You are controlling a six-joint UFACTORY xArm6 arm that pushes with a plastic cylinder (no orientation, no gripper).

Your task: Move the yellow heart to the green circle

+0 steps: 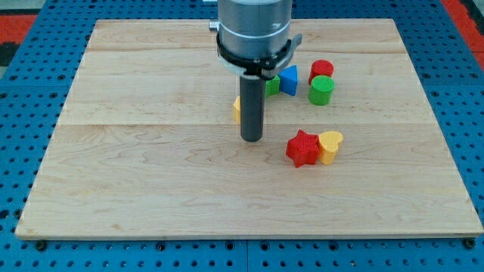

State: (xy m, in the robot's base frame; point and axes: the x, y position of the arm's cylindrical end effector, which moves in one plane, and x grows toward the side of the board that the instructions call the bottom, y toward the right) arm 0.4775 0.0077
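My tip (251, 140), bare dark rod, nothing held, on wooden board (151, 189). Yellow heart block (331, 146) to view's right, touching red star block (302, 148). Green cylinder block (321, 90) upper right.

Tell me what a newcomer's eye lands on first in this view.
The big grey arm at the view's top centre, its dark rod ending at my tip mid-board. Right of the tip, the red star and yellow heart sit touching. Above them stand the green circle, a red cylinder and a blue triangle.
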